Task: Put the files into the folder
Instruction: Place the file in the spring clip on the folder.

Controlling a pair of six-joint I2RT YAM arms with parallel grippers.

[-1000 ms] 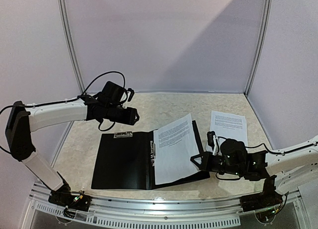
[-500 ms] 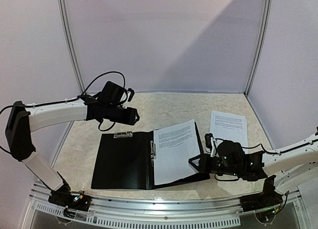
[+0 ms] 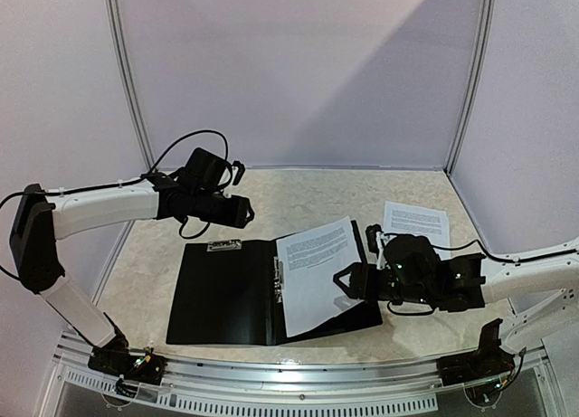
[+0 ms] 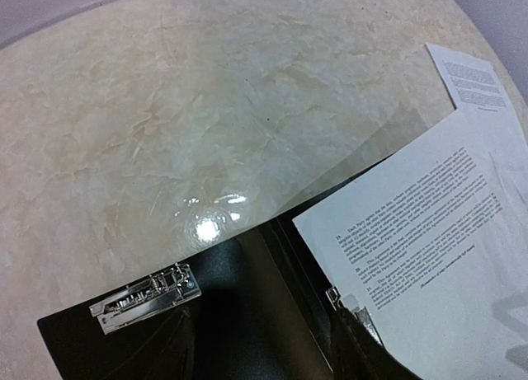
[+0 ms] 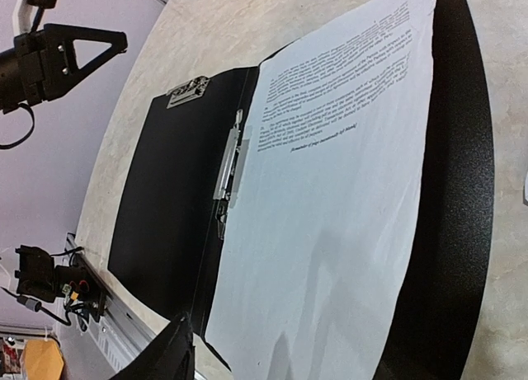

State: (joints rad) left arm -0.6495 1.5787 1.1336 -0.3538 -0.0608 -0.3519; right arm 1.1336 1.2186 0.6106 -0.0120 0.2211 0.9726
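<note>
Lying flat on the open black folder's half just ahead of the right gripper's parted, empty jaws, the printed sheet looks light, limp and slippery, probably best pinched at its free edge nearest the gripper, while a second sheet lies behind it, outside the folder.

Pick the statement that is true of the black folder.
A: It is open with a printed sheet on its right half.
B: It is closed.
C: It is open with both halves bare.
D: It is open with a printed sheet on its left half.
A: the folder lies open, and a printed sheet rests on its right half, while its left half carries only a metal clip at the far edge.
</note>
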